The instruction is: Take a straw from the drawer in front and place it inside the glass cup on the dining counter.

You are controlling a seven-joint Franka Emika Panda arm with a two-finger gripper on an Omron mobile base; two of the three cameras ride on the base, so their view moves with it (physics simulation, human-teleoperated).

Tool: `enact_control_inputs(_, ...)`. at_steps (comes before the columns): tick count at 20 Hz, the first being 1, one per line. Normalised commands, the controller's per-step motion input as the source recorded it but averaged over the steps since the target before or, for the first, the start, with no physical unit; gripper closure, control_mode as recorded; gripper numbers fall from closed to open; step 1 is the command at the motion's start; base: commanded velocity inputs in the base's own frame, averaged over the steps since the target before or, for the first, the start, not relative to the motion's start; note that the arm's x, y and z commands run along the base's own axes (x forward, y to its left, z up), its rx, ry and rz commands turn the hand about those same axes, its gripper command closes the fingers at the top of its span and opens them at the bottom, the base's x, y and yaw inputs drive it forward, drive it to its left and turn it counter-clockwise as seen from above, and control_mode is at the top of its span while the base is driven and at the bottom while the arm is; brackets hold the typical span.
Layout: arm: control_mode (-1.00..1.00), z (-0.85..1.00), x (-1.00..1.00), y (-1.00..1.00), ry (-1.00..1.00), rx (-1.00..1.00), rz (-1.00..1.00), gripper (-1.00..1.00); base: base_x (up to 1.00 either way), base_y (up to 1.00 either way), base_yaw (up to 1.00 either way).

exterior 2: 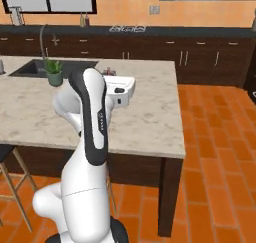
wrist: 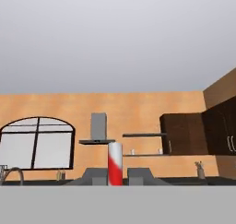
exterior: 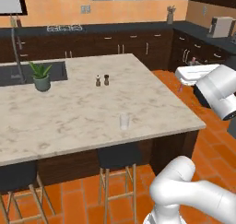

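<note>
The red-and-white striped straw [wrist: 115, 165] stands upright between my two dark fingertips, with my gripper [wrist: 115, 177] shut on it. In the left base view my white hand [exterior: 196, 73] hovers off the right end of the dining counter [exterior: 69, 112], above its top. The glass cup [exterior: 124, 120], small and clear, stands on that marble top near the front edge, left of and below my hand. In the right base view my arm covers the middle of the dining counter [exterior 2: 150, 114]. The drawer is in the dark cabinets just behind my hand in the left base view.
Two small dark shakers [exterior: 102, 80] stand mid-counter, and a potted plant [exterior: 41, 78] sits beside the sink [exterior: 27, 73] at the far left. Bar stools [exterior: 117, 158] stand under the front edge. Orange tiled floor lies to the right.
</note>
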Motion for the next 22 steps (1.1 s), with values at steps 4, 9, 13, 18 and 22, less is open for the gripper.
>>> enact_control_inputs(4, 1.00, 0.00, 0.00, 0.00, 0.00, 0.00, 0.00, 1.00, 0.61, 0.68, -0.55)
enact_control_inputs(9, 1.00, 0.00, 0.00, 0.00, 0.00, 0.00, 0.00, 1.00, 0.74, 0.75, -0.36)
enact_control_inputs(13, 1.00, 0.00, 0.00, 0.00, 0.00, 0.00, 0.00, 1.00, 0.73, 0.80, -0.26)
enact_control_inputs(18, -1.00, 0.00, 0.06, 0.11, -0.09, 0.00, 0.12, 1.00, 0.10, 0.13, -0.03)
enact_control_inputs(22, -1.00, 0.01, 0.03, -0.01, -0.18, -0.01, 0.49, 1.00, 0.00, 0.00, 0.00)
